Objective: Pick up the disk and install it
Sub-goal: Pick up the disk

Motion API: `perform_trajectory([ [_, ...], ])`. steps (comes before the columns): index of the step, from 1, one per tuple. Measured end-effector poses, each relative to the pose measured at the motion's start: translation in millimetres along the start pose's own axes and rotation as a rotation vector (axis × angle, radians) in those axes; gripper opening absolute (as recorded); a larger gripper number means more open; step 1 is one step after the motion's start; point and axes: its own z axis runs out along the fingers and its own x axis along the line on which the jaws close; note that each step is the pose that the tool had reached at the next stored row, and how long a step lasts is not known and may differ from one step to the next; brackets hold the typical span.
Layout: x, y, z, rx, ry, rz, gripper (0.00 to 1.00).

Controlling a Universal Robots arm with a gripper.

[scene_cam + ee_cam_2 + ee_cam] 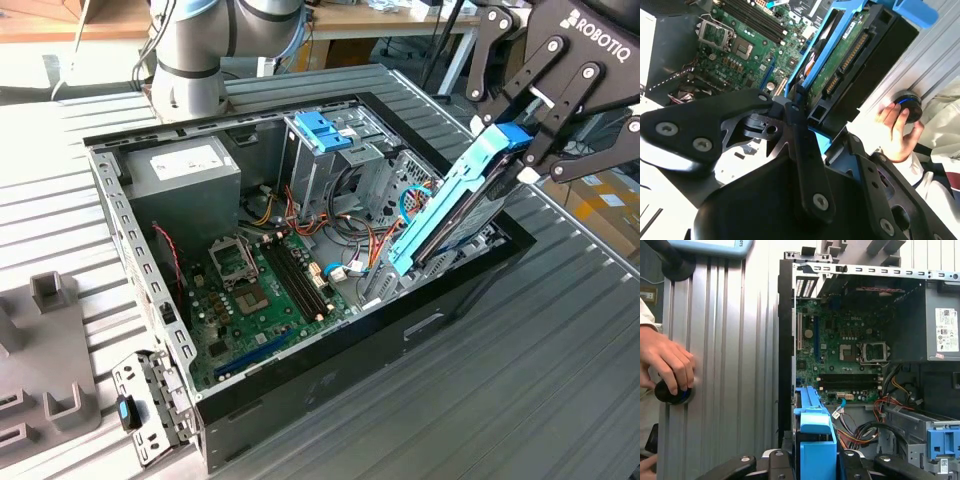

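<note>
The disk point(455, 205), a flat drive in blue plastic side rails, hangs tilted over the side of the open computer case point(330, 385) on the exterior view's right. Its lower end dips inside the case, near the cables. My gripper point(525, 150) is shut on its upper end. In the second wrist view the disk point(840, 75) shows its green circuit board and connector between the black fingers point(801, 107) of my gripper point(827, 127). In the first wrist view the disk's blue rail point(812, 432) stands edge-on in my gripper point(812, 460), with the motherboard point(840, 350) beyond.
Inside the case are a grey power supply box point(185, 170), a drive cage with a blue bracket point(325, 132), and red and orange cables point(345, 235). A person's hand point(670, 365) rests on a black knob on the ribbed metal table. A grey fixture point(50, 350) stands on the exterior view's left.
</note>
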Motion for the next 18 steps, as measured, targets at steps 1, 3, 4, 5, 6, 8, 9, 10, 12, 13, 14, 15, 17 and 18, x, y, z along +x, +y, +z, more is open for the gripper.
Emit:
perform_trajectory([
  [1,0.6,-0.5,0.0,0.0,-0.0001,0.0,0.37],
  [3,2.0,-1.5,-0.1,0.0,-0.0001,0.0,0.37],
  [4,2.7,-2.0,-0.2,0.0,-0.0001,0.0,0.37],
  [5,3.4,-2.5,-0.3,0.0,-0.0001,0.0,0.37],
  [6,4.1,-3.0,-0.3,0.0,-0.0001,0.0,0.37],
  [8,6.8,-5.0,-0.6,0.0001,-0.0002,0.0,0.37],
  [9,8.3,-6.3,-0.8,0.0,0.0,0.0,0.37],
  [10,9.4,-7.1,-0.9,0.0,0.0001,0.0,0.37],
  [12,11.0,-8.3,-1.0,0.0,0.0,0.0,0.37],
  [13,12.3,-9.4,-1.1,0.0,-0.0001,0.0,0.37],
  [14,13.1,-10.2,-1.2,0.0,0.0,0.0,0.37],
  [15,13.7,-10.7,-1.3,0.0,0.0,0.0,0.37],
  [17,15.2,-11.9,-1.4,0.0,-0.0001,0.0,0.37],
  [18,15.9,-12.5,-1.5,0.0,-0.0001,0.0,0.37],
])
